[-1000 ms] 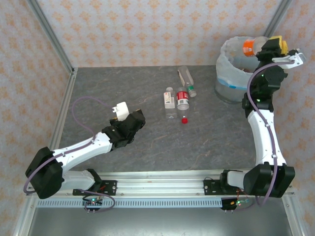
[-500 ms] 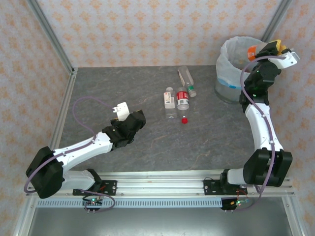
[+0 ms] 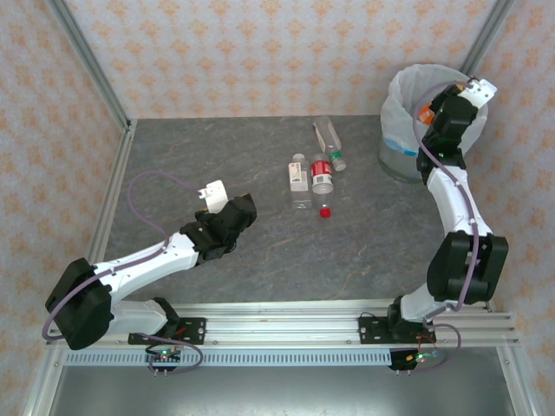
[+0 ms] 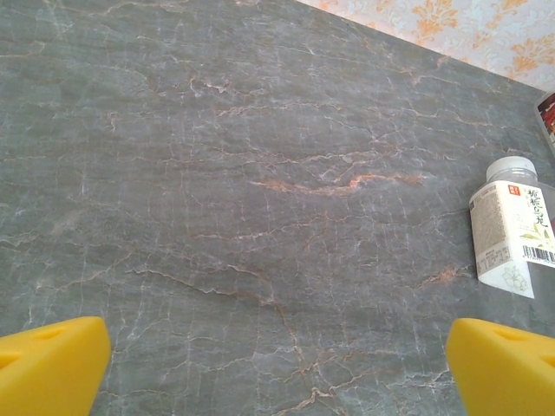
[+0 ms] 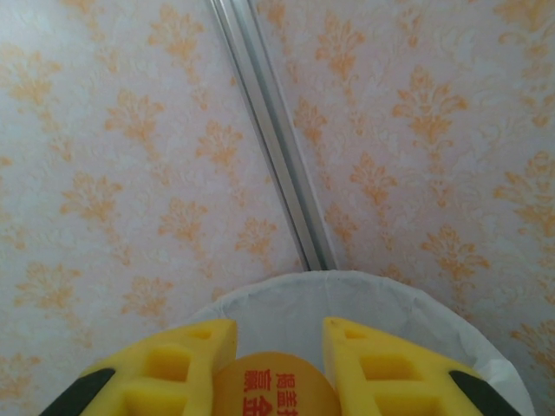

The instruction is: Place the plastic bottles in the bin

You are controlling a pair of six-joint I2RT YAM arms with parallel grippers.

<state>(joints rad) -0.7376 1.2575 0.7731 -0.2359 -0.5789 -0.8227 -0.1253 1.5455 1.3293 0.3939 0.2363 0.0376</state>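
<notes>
My right gripper (image 3: 440, 106) hangs over the mouth of the bin (image 3: 401, 91), a round grey-blue bin lined with a white bag. It is shut on an orange-labelled plastic bottle (image 3: 426, 113). In the right wrist view the yellow fingers (image 5: 186, 360) clamp the orange bottle (image 5: 276, 388) above the bag's rim (image 5: 347, 290). Three more bottles lie mid-table: a white-labelled one (image 3: 300, 180), a red-labelled one (image 3: 322, 174) and a clear one with a green cap (image 3: 329, 139). My left gripper (image 3: 236, 208) stands open low over the table left of them; its pads (image 4: 52, 364) are far apart, with the white-labelled bottle (image 4: 512, 230) to the right.
A red cap (image 3: 324, 211) is on the front end of the red-labelled bottle. Patterned walls with metal frame posts (image 3: 87, 61) close in the grey marble table (image 3: 217, 156) on three sides. The bin stands in the far right corner.
My right arm has swung left and down, carrying the orange bottle from above the bin's right edge into its mouth. The left arm and the table bottles have not moved.
</notes>
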